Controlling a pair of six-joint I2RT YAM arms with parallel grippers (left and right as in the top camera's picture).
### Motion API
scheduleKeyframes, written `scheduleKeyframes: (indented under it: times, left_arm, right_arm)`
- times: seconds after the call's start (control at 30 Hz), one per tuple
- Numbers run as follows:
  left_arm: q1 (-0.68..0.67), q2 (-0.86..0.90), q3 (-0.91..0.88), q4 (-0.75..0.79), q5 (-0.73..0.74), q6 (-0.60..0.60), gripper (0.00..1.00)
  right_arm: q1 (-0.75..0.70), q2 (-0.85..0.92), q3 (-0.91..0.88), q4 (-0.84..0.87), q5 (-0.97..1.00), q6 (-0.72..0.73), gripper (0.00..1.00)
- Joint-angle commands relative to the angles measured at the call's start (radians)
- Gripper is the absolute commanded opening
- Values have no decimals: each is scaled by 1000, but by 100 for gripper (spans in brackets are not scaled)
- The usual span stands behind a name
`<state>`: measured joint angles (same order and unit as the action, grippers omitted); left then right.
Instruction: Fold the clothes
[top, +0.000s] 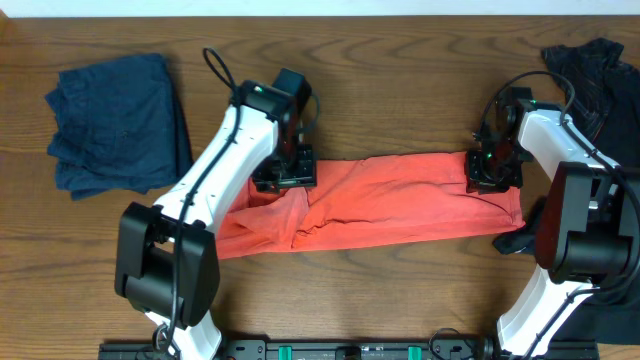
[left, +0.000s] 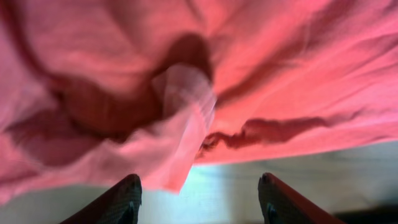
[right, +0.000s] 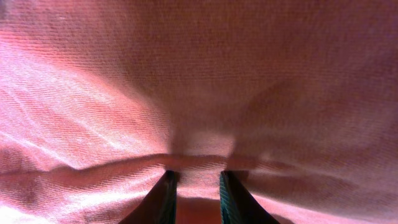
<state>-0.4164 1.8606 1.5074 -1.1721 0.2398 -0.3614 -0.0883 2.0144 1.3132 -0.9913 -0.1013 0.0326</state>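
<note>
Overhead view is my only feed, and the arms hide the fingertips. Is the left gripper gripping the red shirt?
Observer: No. The left wrist view shows the left gripper open, with the shirt edge lying loose ahead of its fingers.
Operator: And the right one?
Observer: The right gripper is slightly open on the shirt, with a ridge of fabric lying loose at its fingertips.
Operator: What lies between the left fingers?
Observer: Mostly bare table; only a loose flap of shirt dips in from the left.
</note>
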Motion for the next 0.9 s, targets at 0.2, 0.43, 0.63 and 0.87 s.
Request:
scheduleKeyframes:
  times: [0.2, 0.43, 0.63, 0.87]
  left_arm:
    - [-24, 2, -188, 201, -53, -3, 62]
    - [-24, -32, -176, 193, -37, 24, 6]
    - [-40, -144, -163, 337, 18, 29, 6]
    - [-100, -127, -165, 452, 18, 38, 10]
  right_arm:
    - [3, 52, -36, 4, 0, -5, 24]
    - [3, 52, -36, 3, 0, -5, 24]
    - [3, 52, -36, 4, 0, -4, 24]
    - [3, 52, -36, 3, 0, -5, 24]
